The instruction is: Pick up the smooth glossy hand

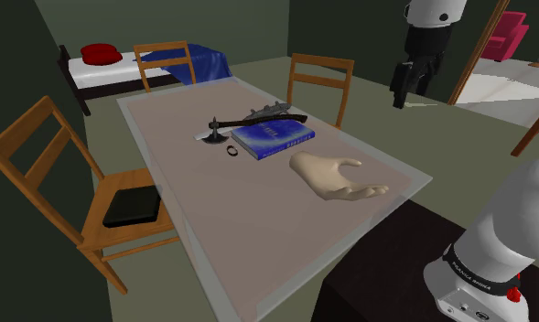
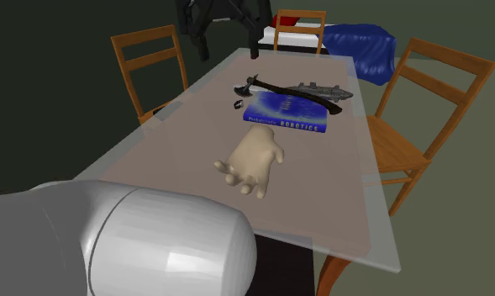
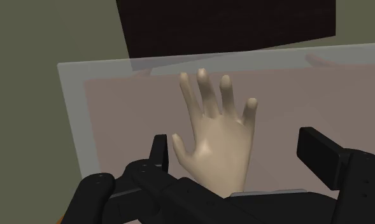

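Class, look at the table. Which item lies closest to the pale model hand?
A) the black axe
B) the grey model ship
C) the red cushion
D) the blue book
D: the blue book lies just past the pale hand, and the other items sit farther off, beyond the book.

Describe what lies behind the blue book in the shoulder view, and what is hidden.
Behind the blue book lie a dark axe and a grey model ship, on the table. The book covers the tabletop beneath it; whether the axe handle touches it is unclear.
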